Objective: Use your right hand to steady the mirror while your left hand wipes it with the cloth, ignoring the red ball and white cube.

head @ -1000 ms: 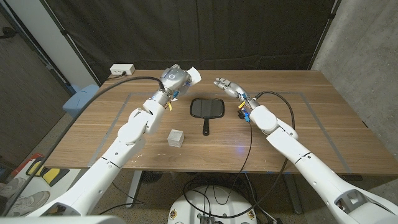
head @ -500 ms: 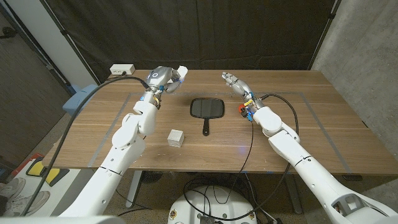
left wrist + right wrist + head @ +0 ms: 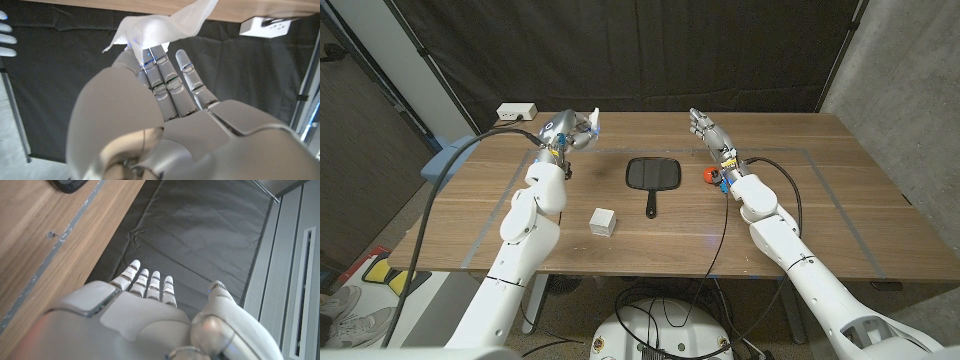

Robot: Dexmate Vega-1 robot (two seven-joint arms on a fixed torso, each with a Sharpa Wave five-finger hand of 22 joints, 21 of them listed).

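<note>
Both hands near table's far edge: left hand (image 3: pixel 567 129) fingers clamp cloth (image 3: pixel 591 122); right hand (image 3: pixel 707 131) fingers apart.

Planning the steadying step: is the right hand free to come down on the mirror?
Probably yes. The right hand is open and raised beside the mirror, nothing between; the red ball sits under its wrist.

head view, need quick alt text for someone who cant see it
A black hand mirror lies flat mid-table between two raised robot hands: the left hand holds a white cloth, the right hand is open. A white cube sits nearer the robot; a red ball peeks beside the right wrist.
</note>
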